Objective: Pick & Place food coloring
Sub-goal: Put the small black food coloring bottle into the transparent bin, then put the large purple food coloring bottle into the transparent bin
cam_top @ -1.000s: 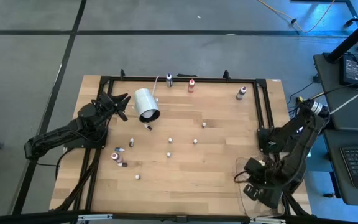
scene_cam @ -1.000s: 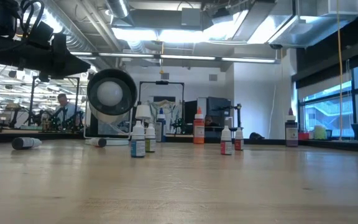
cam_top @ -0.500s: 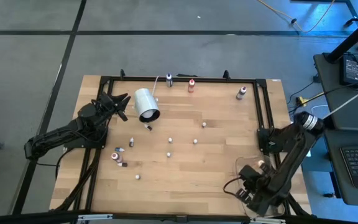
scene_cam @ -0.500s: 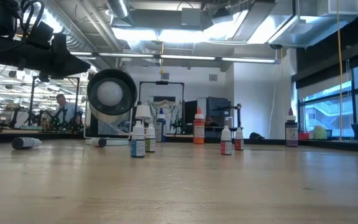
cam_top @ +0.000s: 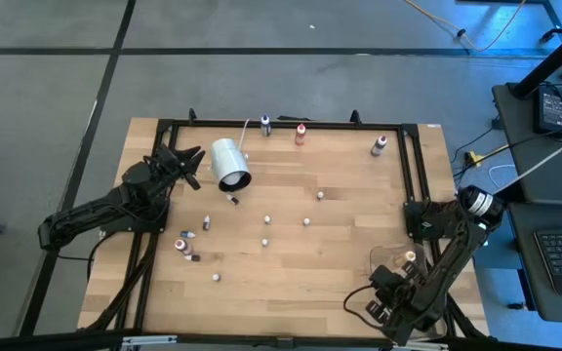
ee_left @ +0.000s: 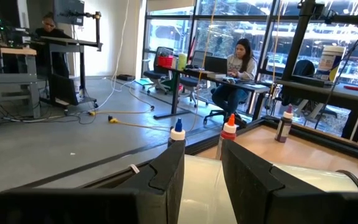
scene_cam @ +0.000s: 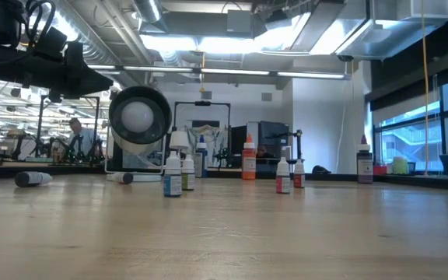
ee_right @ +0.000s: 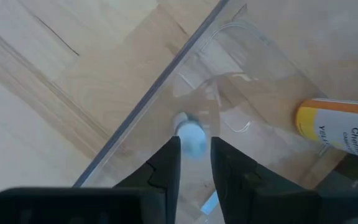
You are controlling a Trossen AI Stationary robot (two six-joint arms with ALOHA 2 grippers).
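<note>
a white-capped food coloring bottle [ee_right: 192, 134] sits between the right gripper [ee_right: 194, 155] fingers, over the clear tray [ee_right: 253, 56] at the table's [cam_top: 291, 253] near right corner. i cannot tell whether the narrow jaws pinch it. let go low inside the tray, clear of the yellow bottle [ee_right: 337, 124]. the left gripper [ee_left: 201, 168], slightly parted and empty, waits by the white cylinder [cam_top: 230, 163].
</note>
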